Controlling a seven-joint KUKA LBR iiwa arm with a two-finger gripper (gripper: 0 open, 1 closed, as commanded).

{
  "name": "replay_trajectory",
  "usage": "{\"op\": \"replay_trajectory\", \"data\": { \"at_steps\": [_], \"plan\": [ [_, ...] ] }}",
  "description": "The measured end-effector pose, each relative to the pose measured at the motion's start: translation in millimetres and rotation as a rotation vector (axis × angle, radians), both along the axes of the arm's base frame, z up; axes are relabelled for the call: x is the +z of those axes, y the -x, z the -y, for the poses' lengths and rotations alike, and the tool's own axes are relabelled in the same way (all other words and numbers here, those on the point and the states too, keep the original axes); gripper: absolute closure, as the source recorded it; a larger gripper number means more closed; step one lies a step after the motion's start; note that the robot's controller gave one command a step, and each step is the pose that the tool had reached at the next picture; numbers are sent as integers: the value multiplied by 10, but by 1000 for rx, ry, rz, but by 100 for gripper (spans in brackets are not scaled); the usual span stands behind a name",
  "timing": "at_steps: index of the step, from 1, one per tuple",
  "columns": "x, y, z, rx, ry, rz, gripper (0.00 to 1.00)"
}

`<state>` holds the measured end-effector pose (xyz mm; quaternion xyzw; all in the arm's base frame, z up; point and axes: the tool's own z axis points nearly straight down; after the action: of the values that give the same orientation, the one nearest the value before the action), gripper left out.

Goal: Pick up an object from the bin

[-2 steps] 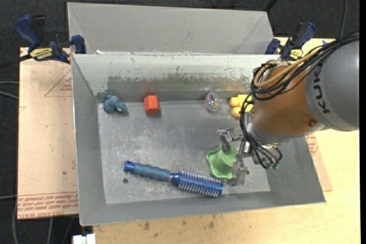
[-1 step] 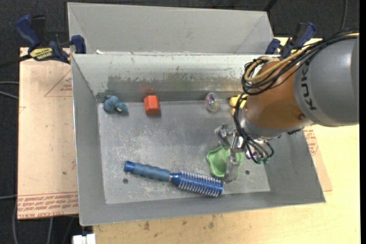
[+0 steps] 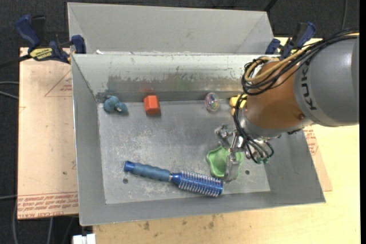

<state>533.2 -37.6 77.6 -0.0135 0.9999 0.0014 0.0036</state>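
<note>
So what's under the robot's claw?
A small green thing lies on the bin floor under the gripper, close to the bristle end of the blue hairbrush. The gripper covers its right side, so its whole shape is hidden.

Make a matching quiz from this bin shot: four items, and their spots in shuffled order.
Things:
1. blue hairbrush
2. orange block
3. green piece
4. blue-grey lump

Places:
A. far-left corner
B. right side, at the tip of the hand
C. lying along the near edge
D. by the far wall, left of middle

Pairs: 1-C, 2-D, 3-B, 4-A
</note>
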Motion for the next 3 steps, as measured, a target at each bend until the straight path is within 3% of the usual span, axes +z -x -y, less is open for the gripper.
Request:
{"op": "replay_trajectory", "data": {
  "at_steps": [1,2,3],
  "plan": [
    [1870,-1,7,107,4,6,100],
    [1822,14,5,107,3,-4,0],
    [770,349,101,247,1,-14,0]
  ]
}}
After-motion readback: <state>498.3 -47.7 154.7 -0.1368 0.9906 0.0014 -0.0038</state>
